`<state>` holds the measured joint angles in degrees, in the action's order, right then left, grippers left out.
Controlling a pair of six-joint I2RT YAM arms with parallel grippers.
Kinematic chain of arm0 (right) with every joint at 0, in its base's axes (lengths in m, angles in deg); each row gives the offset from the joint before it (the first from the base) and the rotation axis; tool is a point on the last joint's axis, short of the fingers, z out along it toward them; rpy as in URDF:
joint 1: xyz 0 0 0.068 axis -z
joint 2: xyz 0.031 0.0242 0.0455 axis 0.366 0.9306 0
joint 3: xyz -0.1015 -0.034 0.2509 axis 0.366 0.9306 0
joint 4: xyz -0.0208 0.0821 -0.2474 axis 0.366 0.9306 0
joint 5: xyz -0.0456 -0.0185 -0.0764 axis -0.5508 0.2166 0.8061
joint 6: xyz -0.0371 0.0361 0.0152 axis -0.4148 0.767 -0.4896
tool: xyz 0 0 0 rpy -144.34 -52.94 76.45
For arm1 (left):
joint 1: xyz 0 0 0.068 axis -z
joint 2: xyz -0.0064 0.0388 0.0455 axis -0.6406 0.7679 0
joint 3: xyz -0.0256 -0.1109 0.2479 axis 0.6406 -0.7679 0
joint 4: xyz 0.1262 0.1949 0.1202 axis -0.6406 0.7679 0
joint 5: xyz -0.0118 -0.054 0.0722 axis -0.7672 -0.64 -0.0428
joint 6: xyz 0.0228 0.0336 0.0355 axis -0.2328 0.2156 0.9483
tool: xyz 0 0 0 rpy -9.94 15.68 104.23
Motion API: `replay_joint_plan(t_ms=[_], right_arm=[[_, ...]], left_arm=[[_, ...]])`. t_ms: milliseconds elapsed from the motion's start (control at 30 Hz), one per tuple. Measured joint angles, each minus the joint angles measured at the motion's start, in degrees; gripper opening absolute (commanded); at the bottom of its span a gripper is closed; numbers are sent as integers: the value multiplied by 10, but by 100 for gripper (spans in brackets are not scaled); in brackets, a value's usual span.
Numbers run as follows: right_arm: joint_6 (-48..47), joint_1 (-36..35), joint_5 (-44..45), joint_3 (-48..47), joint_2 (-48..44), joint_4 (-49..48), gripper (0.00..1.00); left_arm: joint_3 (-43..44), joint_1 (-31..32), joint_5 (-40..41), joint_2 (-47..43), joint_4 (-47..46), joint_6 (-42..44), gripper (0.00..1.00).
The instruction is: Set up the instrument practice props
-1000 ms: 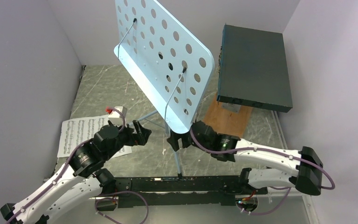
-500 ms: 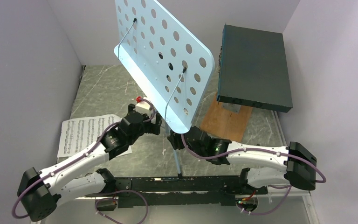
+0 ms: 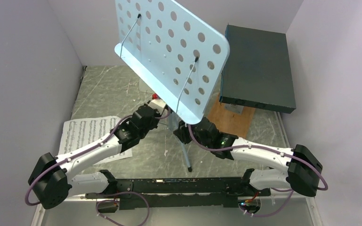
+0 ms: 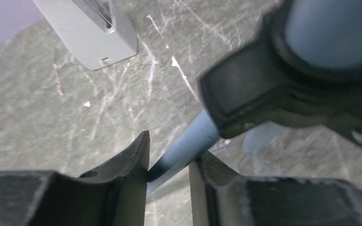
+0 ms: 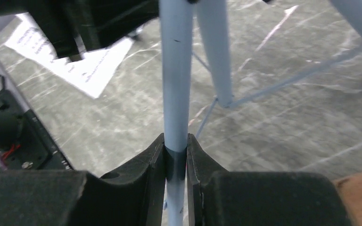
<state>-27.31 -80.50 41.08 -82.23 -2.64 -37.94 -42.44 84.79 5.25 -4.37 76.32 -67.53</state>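
The light blue perforated music stand (image 3: pixel 174 52) stands tilted at mid-table on its tripod legs. My left gripper (image 3: pixel 162 114) reaches in from the left. In the left wrist view its fingers (image 4: pixel 172 146) are closing on a slanting blue stand leg (image 4: pixel 188 141), below the black hub (image 4: pixel 283 94). My right gripper (image 3: pixel 181 133) comes from the right, its jaws (image 5: pixel 175 139) clamped on the stand's blue tube (image 5: pixel 176 70). White sheet-music pages (image 3: pixel 82 134) lie flat at the left. The grey-white metronome (image 4: pixel 96 33) shows in the left wrist view, standing on the table beyond the leg.
A big dark box (image 3: pixel 257 68) rests on a wooden board (image 3: pixel 228 120) at the back right, close to the stand's desk. Pale walls close in the left, back and right. One stand leg's foot (image 3: pixel 189 167) reaches toward the arm bases.
The left arm swung from beside the sheet music to the stand's legs and is closing. The right gripper closed on the tube. The stand's desk has turned and shifted right.
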Motion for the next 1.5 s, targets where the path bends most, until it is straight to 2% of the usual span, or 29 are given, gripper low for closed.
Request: replay_joint_plan(t_ms=[67, 233, 333, 500, 833, 1100, 1367, 1500], right_arm=[[-9, 18, 0, 0, -4, 6, 0], [-50, 49, -3, -3, -14, 9, 0], [-66, 56, -11, -14, -16, 23, 0], [-83, 70, -12, -32, -5, 43, 0], [-125, 84, 37, -54, 41, 48, 0], [-146, 96, 48, -55, 56, 29, 0], [-157, 102, 69, -56, 56, 28, 0], [-169, 103, 95, -59, 63, 29, 1]], left_arm=[[11, 2, -2, 1, 26, 55, 13], [52, 6, -18, 1, 113, 99, 11], [59, 3, -28, 1, 125, 89, 10], [58, 0, -36, 1, 120, 67, 1], [65, -6, -55, 17, 109, 33, 0], [101, -8, -81, 22, 164, 3, 0], [99, -9, -96, 22, 148, -29, 0], [67, -9, -101, 18, 95, -54, 0]])
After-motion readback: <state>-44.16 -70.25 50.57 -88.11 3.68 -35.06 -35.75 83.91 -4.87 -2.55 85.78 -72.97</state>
